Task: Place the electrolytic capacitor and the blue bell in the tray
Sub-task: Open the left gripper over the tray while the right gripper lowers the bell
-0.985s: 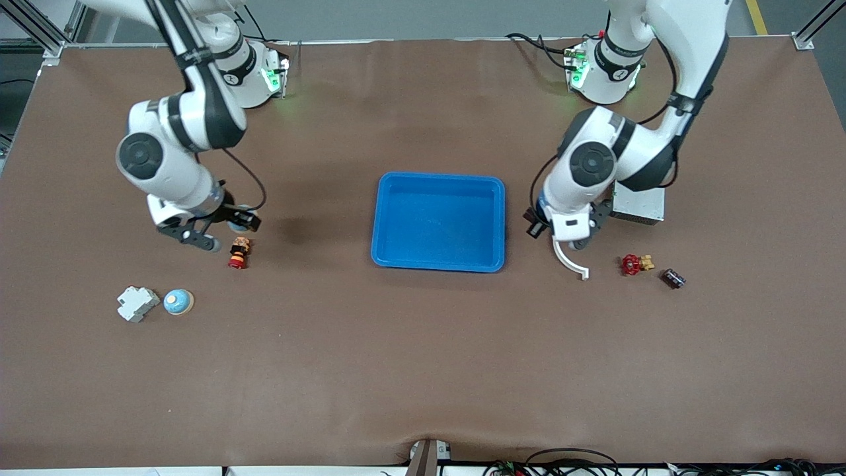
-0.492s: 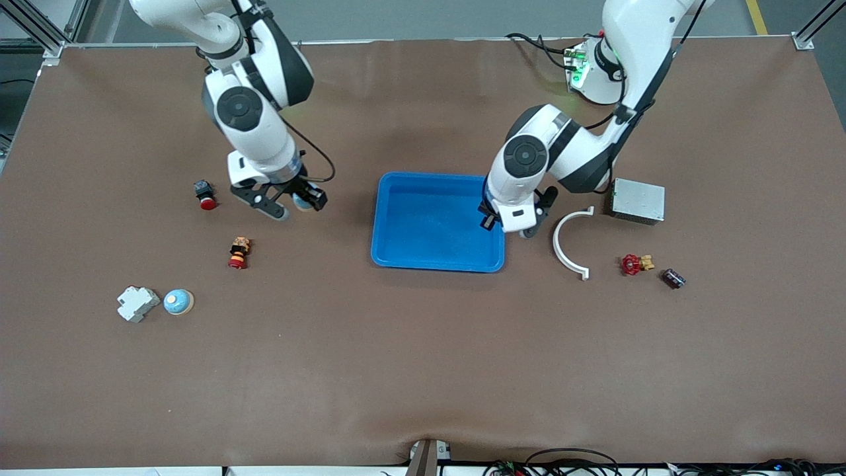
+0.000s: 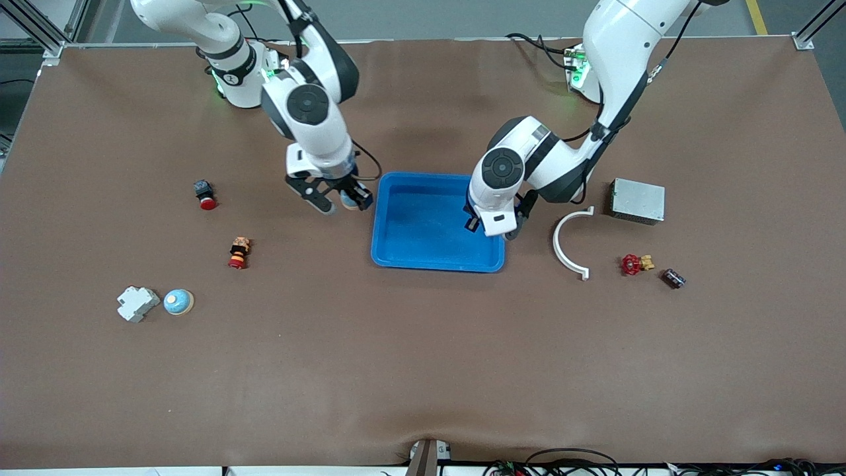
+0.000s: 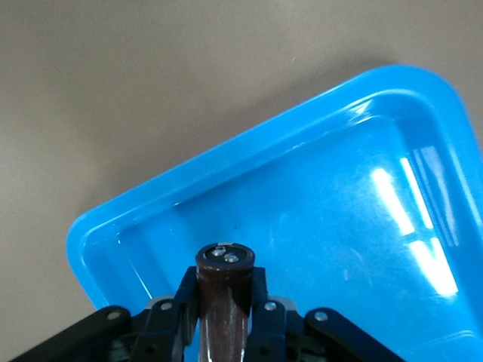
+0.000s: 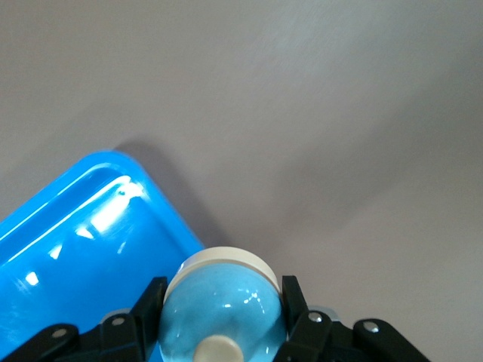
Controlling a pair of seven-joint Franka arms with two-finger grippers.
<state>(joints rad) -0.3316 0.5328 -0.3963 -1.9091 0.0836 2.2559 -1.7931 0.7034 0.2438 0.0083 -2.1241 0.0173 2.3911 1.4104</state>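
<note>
The left gripper (image 4: 223, 320) hangs over the tray (image 3: 396, 254), fingers clamped on the electrolytic capacitor (image 4: 224, 298). The right gripper (image 5: 223, 332), beside the tray's rim toward the right arm's end of the desk (image 3: 423, 363), pinches the blue bell (image 5: 223, 313).

Wide brown table (image 3: 423, 370), matte, covering nearly the whole front view, slightly rumpled at the edge nearest the front camera. Grey floor (image 3: 429, 18) along the top, above the table's edge. Aluminium frame posts at both upper corners (image 3: 39, 30). Yellow floor stripe (image 3: 757, 16) near the left arm's end. Tangle of black cables (image 3: 568, 463) below the nearest edge. Soft, even overhead light, faint shadows only.
</note>
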